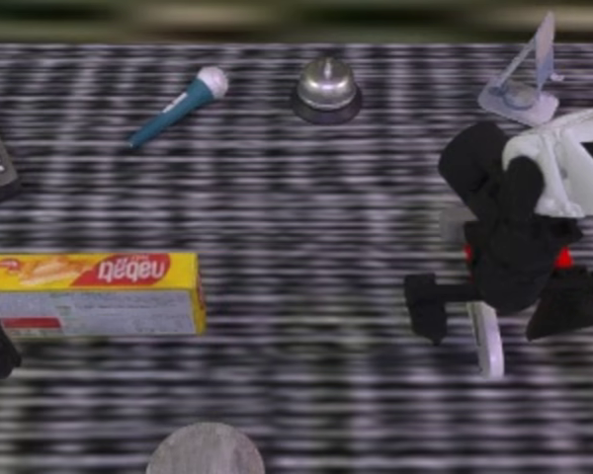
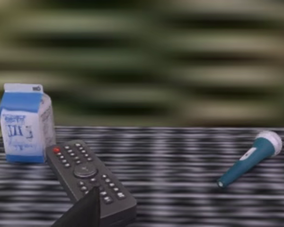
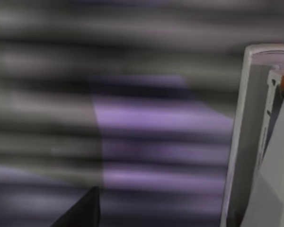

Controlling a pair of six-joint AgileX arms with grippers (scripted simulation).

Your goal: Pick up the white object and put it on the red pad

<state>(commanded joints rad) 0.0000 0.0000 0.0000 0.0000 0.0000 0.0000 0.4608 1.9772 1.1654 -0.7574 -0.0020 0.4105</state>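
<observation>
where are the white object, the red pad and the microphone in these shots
white object (image 1: pixel 490 346): top view, on the lower end of the bar sticking out below the right arm.
red pad (image 1: pixel 564 258): top view, on a red sliver showing beside the arm.
microphone (image 1: pixel 175 110): top view, on the teal handle.

Glossy white right arm shell, bulky matte black wrist housing, blocky black gripper fingers
</observation>
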